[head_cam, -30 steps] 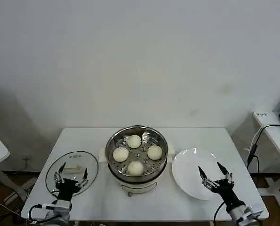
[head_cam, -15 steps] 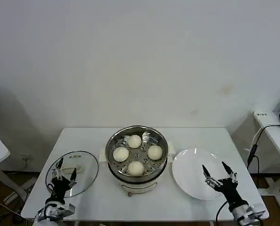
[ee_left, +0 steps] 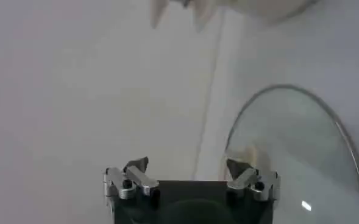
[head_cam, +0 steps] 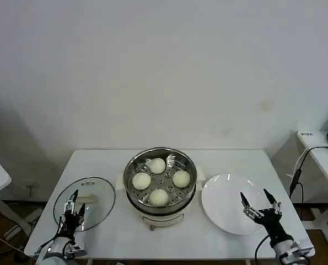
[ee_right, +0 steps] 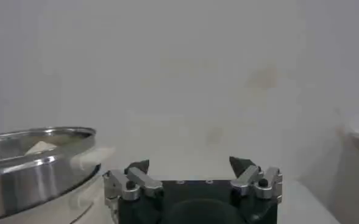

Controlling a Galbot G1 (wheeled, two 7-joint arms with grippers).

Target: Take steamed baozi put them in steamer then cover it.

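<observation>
With all four steamed baozi (head_cam: 159,180) in the steamer (head_cam: 160,165), my released left fingers (head_cam: 74,202) could skid off the glass lid (head_cam: 85,200), dropping it.

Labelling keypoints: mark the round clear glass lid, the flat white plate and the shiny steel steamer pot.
round clear glass lid (head_cam: 95,190), head view, bare glass
flat white plate (head_cam: 221,201), head view, bare centre
shiny steel steamer pot (head_cam: 132,165), head view, left rim

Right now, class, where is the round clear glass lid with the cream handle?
In the head view, the round clear glass lid lies flat on the white table, on the robot's left of the shiny steel steamer, with the left pincer over its middle.
</observation>
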